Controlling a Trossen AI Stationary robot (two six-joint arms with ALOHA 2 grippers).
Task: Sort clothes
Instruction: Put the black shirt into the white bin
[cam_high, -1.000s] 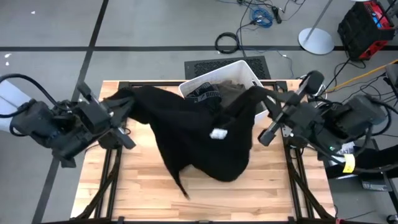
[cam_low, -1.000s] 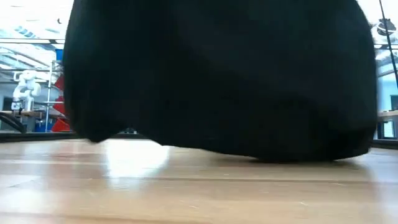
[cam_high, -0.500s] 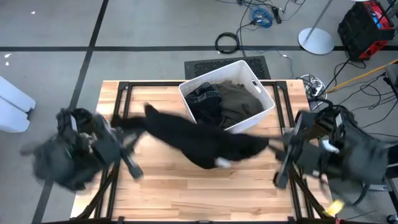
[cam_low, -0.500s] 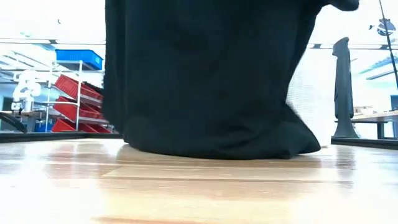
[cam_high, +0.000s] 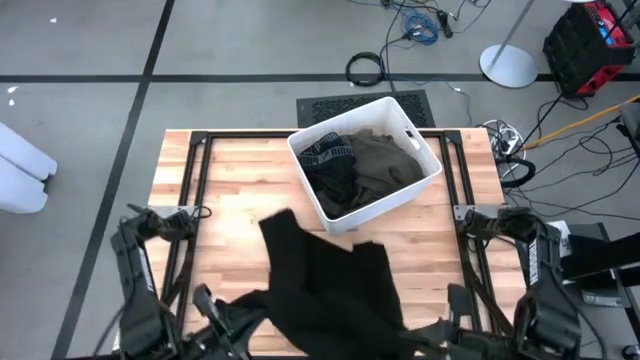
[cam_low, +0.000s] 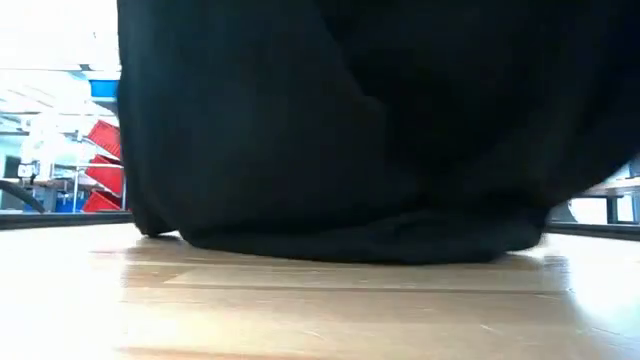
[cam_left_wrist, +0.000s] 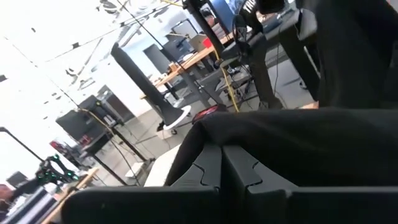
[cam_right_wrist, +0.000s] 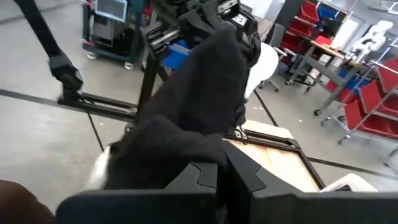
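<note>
A large black garment (cam_high: 325, 285) hangs from both grippers over the near half of the wooden table (cam_high: 230, 170). Its far end (cam_high: 283, 228) lies on the boards. In the low view the black garment (cam_low: 360, 130) fills the picture, its lower fold (cam_low: 360, 250) resting on the table. My left gripper (cam_high: 238, 318) is shut on its left end and my right gripper (cam_high: 432, 332) on its right end, both at the table's near edge. A white bin (cam_high: 408, 125) at the far middle holds dark and olive clothes (cam_high: 375, 165). My left gripper pinches a bunched part of the black garment's left end (cam_left_wrist: 249, 134) between its two shut fingers (cam_left_wrist: 208, 168), coming in about level. The cloth runs away from the fingers toward the table. My right gripper pinches a gathered bunch at the garment's right end (cam_right_wrist: 186, 146) between its shut fingers (cam_right_wrist: 205, 177), pointing slightly down. The cloth piles up in front of the fingers; how many layers it holds cannot be told.
Bare boards lie left of the bin (cam_high: 230, 170) and on the far right (cam_high: 440, 215). Black frame rails (cam_high: 190, 215) run along both sides of the table. Cables and a red crate (cam_high: 590, 40) lie on the floor beyond.
Both grippers have swept from the table's far sides toward its near edge and sunk, wrists turning. The black garment, held spread over the bin, has been drawn off it toward the near edge; it now hangs from both grippers over the near half of the table.
</note>
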